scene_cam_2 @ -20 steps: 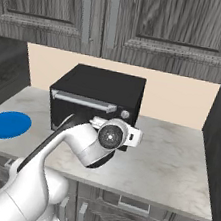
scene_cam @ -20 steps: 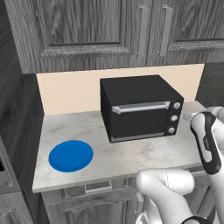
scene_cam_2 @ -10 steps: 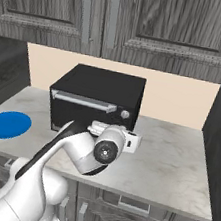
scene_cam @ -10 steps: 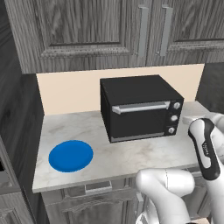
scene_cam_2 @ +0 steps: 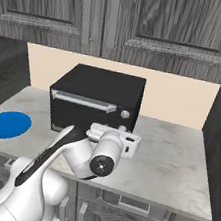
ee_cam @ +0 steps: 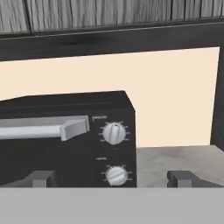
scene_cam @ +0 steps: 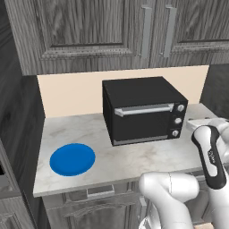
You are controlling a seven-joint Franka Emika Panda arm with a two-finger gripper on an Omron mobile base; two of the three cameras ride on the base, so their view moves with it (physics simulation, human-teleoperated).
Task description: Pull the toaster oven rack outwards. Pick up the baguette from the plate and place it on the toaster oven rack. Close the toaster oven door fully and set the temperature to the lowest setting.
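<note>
The boxy black toaster oven (scene_cam: 143, 109) sits at frame centre on the marble desk (scene_cam: 134, 156), door shut. The open, empty gripper (ee_cam: 111, 178) faces its knobs; opening the door comes first, I judge.

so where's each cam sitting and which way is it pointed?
Left base view: behind-left, looks down at toaster oven, plate; arm lower right.
Right base view: behind-right, same oven and plate; arm lower left.
Hand view: level at oven's knobs; open gripper at bottom.
All three share the oven.
</note>
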